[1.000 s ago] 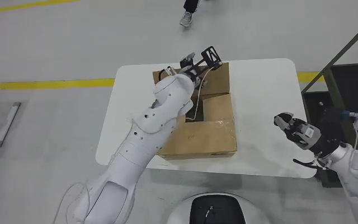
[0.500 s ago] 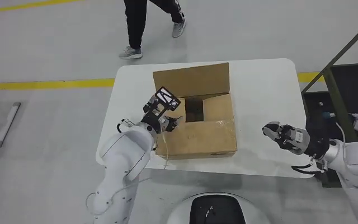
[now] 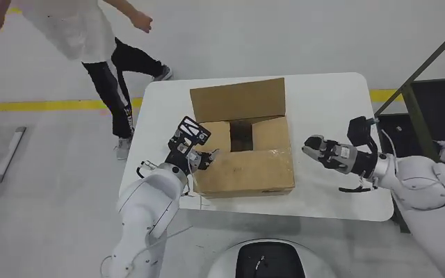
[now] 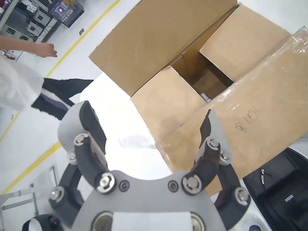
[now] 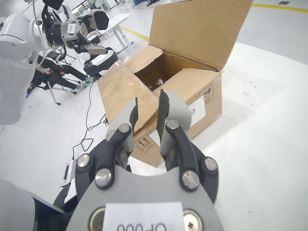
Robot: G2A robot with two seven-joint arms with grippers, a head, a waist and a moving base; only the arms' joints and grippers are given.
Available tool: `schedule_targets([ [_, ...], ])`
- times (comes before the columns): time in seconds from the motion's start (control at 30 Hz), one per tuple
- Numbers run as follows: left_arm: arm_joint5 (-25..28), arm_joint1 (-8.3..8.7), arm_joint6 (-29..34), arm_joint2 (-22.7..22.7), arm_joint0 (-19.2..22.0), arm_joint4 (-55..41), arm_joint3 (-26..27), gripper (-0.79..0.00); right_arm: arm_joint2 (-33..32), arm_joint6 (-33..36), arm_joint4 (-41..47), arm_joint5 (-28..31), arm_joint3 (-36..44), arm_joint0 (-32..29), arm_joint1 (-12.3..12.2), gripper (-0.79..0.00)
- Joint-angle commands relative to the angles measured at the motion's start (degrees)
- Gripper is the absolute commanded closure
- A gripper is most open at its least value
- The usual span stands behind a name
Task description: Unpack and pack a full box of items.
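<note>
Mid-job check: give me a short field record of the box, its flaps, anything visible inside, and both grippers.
box: cardboard box on the white table
flaps: far flap raised; near taped flap folded over the top; gap open at the centre
contents: a small item shows through the gap, too little to identify
left gripper: jaws wide apart, empty, at the box's near left corner
right gripper: jaws slightly apart, empty, off the box's right side

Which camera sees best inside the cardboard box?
The left wrist view: it looks down through the opening into the box. The right wrist view sees the opening slantwise; the top view shows a dark hole.
</note>
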State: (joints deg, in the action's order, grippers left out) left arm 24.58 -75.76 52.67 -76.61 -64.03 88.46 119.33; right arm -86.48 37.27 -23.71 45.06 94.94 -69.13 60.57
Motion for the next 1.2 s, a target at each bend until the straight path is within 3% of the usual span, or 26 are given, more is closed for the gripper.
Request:
schedule_targets([
  [0.0, 0.00, 0.00, 0.00, 0.00, 0.00, 0.00, 0.00, -0.785, 1.95, 1.12, 0.02, -0.13, -1.59, 2.33, 0.05, -0.243],
  [0.07, 0.00, 0.00, 0.00, 0.00, 0.00, 0.00, 0.00, -0.785, 3.37, 1.89, 0.33, -0.46, -3.10, 3.87, 0.10, -0.289],
  [0.57, 0.00, 0.00, 0.00, 0.00, 0.00, 0.00, 0.00, -0.785, 10.47, 6.61, 2.69, 0.40, -8.39, 10.27, 0.00, -0.305],
  [0.9, 0.00, 0.00, 0.00, 0.00, 0.00, 0.00, 0.00, -0.785, 9.98, 13.90, 10.69, 4.07, -2.32, 8.16, -1.54, -0.280],
  [1.17, 0.00, 0.00, 0.00, 0.00, 0.00, 0.00, 0.00, -0.785, 9.42, 15.48, 15.66, 3.45, 1.41, 4.71, -2.60, -0.277],
])
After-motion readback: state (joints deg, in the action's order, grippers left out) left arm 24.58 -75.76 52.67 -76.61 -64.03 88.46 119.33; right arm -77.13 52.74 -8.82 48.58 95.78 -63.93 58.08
